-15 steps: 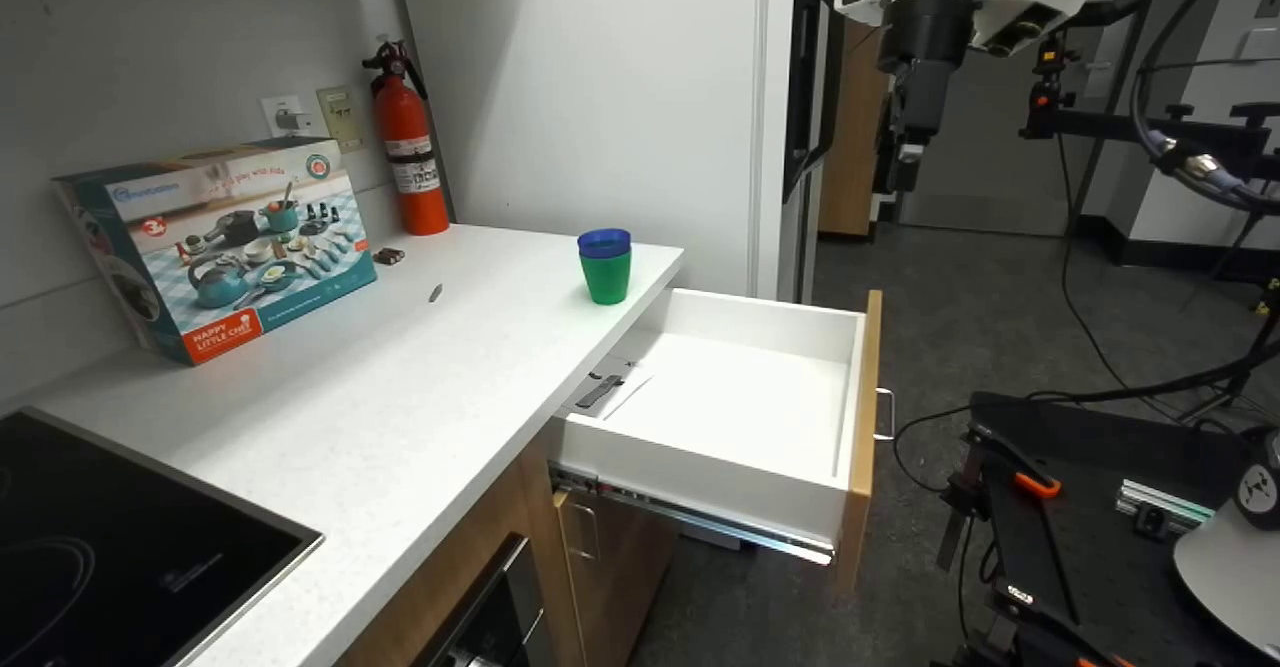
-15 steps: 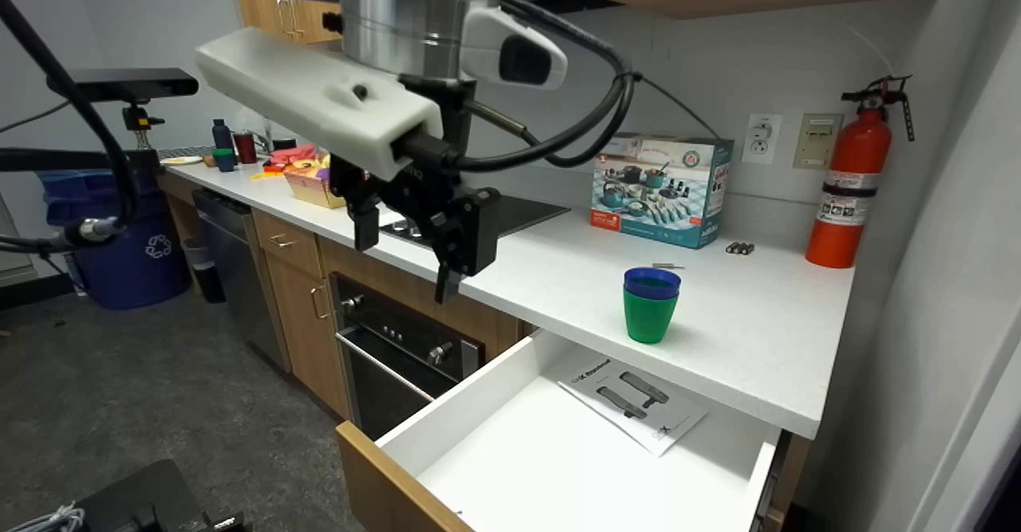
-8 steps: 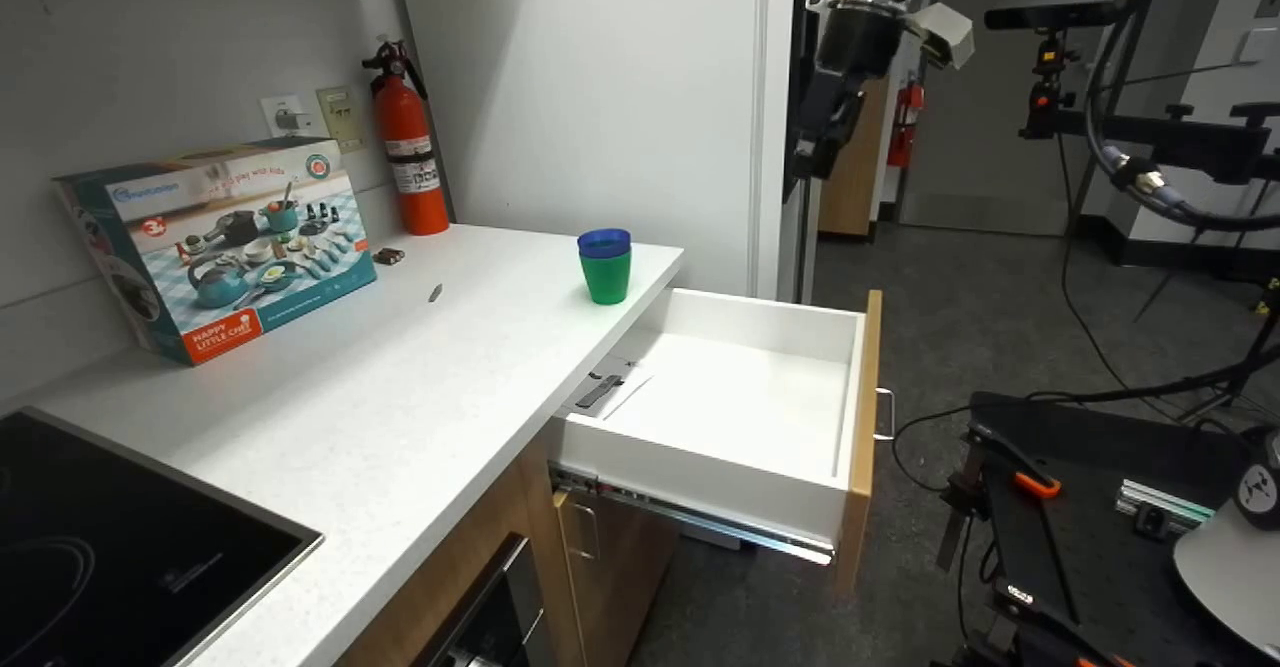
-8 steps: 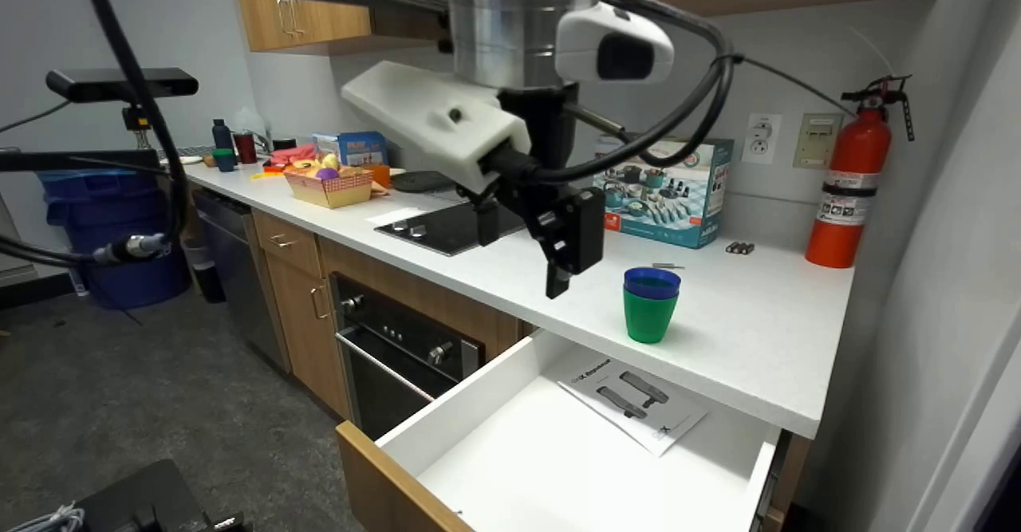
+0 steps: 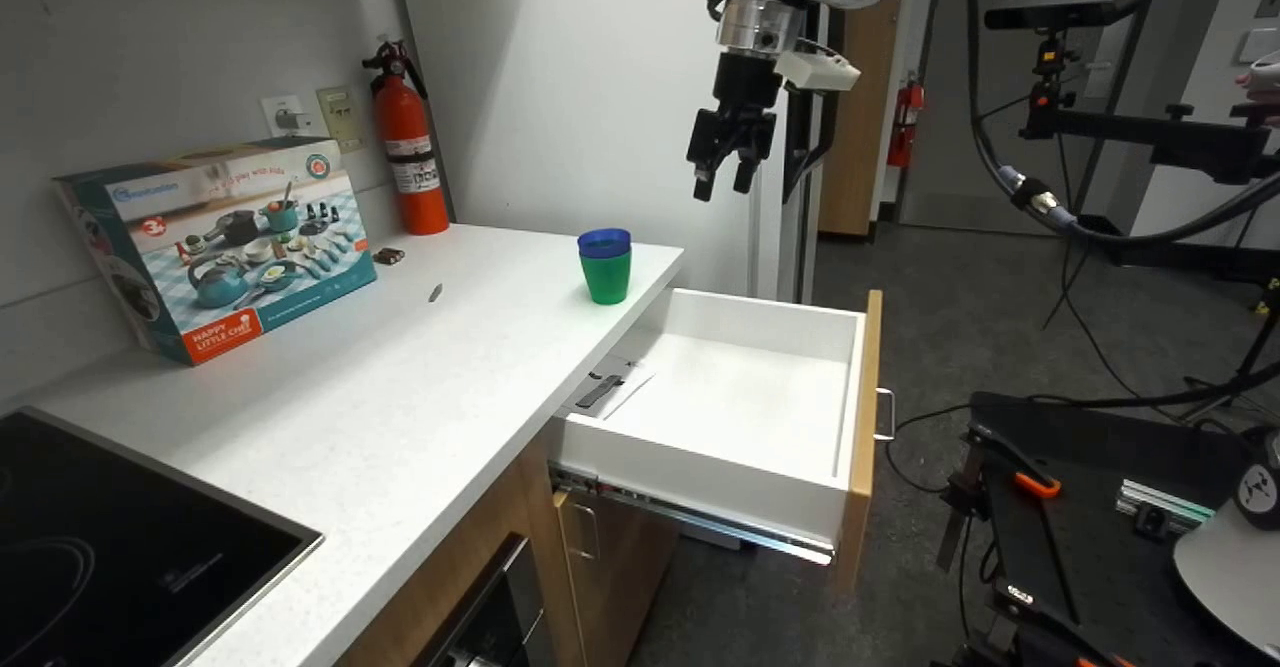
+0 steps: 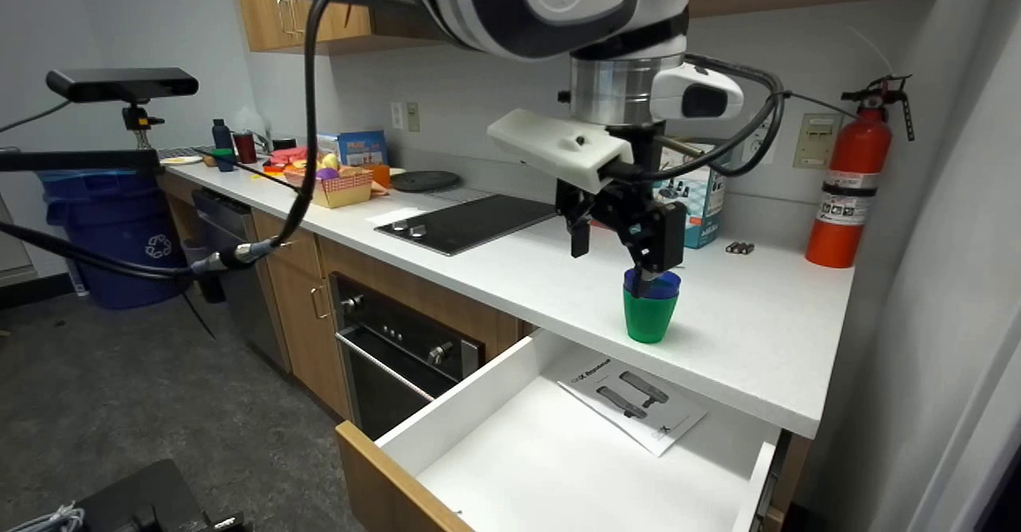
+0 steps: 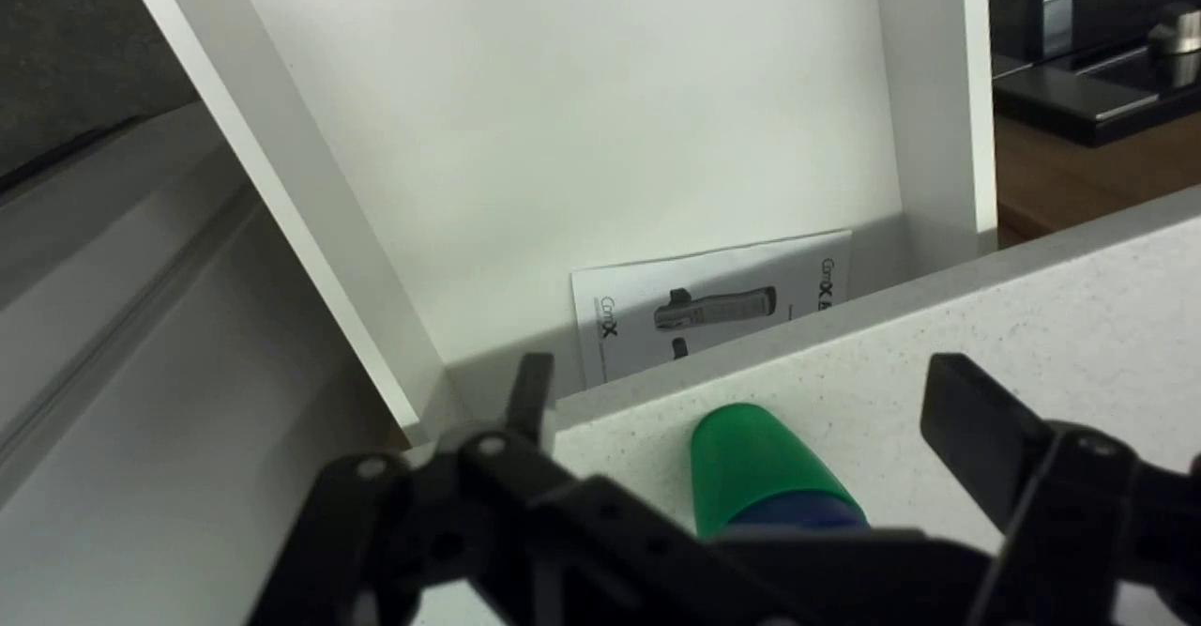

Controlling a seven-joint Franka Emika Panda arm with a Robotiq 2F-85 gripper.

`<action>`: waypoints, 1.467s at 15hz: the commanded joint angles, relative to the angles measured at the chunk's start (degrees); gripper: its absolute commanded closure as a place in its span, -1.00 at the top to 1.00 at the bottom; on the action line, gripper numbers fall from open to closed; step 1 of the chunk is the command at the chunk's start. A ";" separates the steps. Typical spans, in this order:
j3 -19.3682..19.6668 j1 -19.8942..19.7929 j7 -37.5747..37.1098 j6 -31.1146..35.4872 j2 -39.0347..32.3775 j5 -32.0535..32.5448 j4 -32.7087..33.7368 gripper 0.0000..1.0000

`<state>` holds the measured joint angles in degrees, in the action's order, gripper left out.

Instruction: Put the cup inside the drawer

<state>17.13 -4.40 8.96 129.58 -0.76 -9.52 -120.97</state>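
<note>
The cup is green below with a blue top and stands upright on the white counter near its front edge. It shows in both exterior views [image 5: 606, 277] [image 6: 649, 321] and in the wrist view [image 7: 755, 466], where the gripper's body hides its top. My gripper [image 5: 724, 185] is open and empty, in the air above the cup's level. In an exterior view its fingertips [image 6: 609, 269] overlap the cup's rim. In the wrist view the cup lies between the spread fingers [image 7: 737, 401], not touched. The drawer [image 5: 765, 387] is pulled out below the counter edge; its white interior also shows in the wrist view [image 7: 610, 110].
A printed paper [image 6: 634, 404] lies at the drawer's back. A toy box [image 5: 240, 247], a red fire extinguisher [image 5: 410, 157] and a black cooktop [image 5: 120, 547] are on the counter. A tall white panel [image 5: 600, 97] rises beyond the counter's end.
My gripper has swung in from the room side toward the counter and cup, and its wrist has turned. It stays open. The cup and drawer have not moved.
</note>
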 commanded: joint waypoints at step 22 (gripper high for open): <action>-4.71 -5.40 -13.35 0.89 -17.16 -0.40 15.98 1.00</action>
<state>13.97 -8.27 -1.85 130.21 -12.67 -9.36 -110.68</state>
